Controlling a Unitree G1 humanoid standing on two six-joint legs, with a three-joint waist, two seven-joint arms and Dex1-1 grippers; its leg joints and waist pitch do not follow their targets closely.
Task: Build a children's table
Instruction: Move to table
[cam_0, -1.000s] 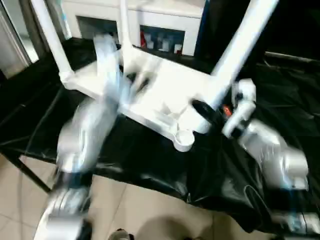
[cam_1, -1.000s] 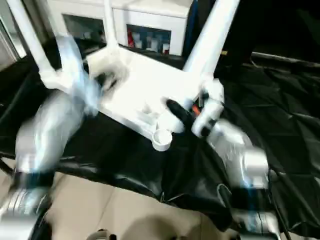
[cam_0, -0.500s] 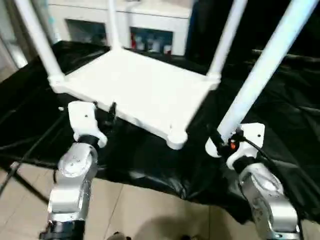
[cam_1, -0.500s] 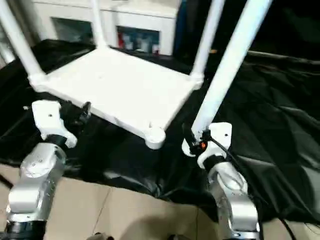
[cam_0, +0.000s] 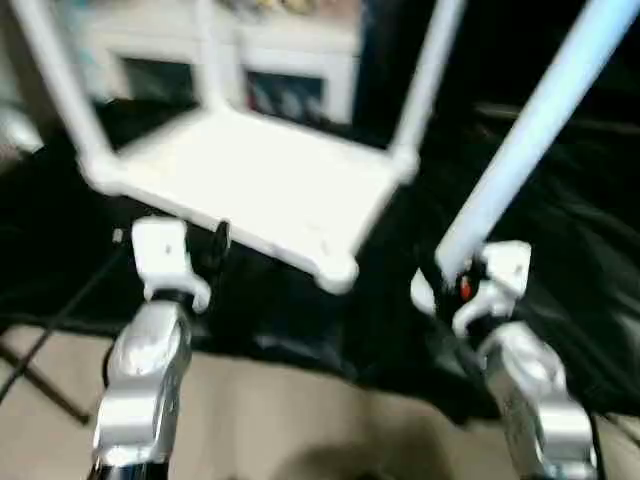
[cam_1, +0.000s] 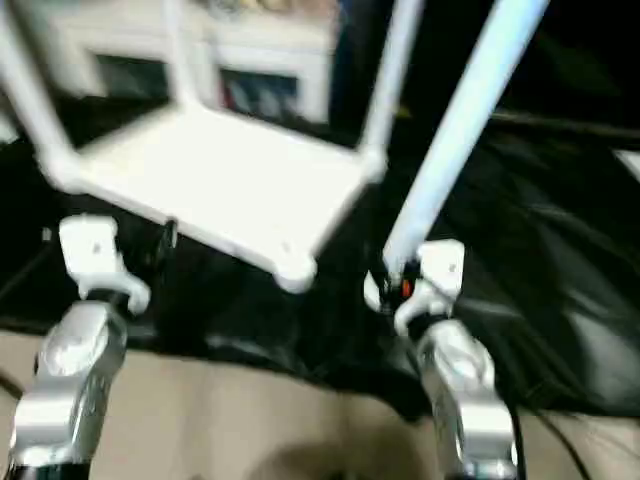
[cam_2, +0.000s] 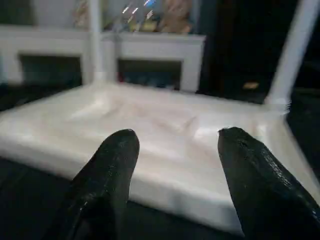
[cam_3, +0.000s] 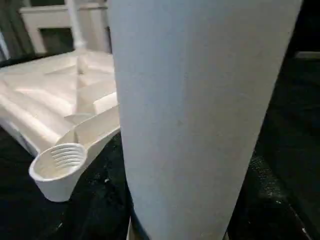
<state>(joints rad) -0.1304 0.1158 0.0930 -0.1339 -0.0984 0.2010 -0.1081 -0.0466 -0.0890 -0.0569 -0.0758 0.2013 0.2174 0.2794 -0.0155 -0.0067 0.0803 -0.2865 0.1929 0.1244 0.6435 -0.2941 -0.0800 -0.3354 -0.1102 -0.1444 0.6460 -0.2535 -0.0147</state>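
The children's table lies upside down on the black cloth: a white tabletop (cam_0: 260, 180) with three white legs standing in its corner sockets, at the left (cam_0: 55, 85), at the back (cam_0: 210, 55) and at the right (cam_0: 425, 90). Its near corner socket (cam_3: 57, 162) is empty. My right gripper (cam_0: 448, 278) is shut on the base of the fourth leg (cam_0: 530, 130), which slants up to the right, just right of that empty socket (cam_0: 338, 272). My left gripper (cam_2: 178, 134) is open and holds nothing; its fingers (cam_2: 107, 175) are close to the tabletop's near edge.
The black-draped work table (cam_0: 560, 230) ends just in front of my arms, with beige floor (cam_0: 300, 420) below. A white cabinet (cam_0: 250, 60) stands behind the table. A thin black frame leg (cam_0: 40, 385) shows at the lower left.
Both arms have pulled back from over the tabletop to the table's near edge. The right gripper has carried the leg away from the corner socket. Little has moved in the last half second.
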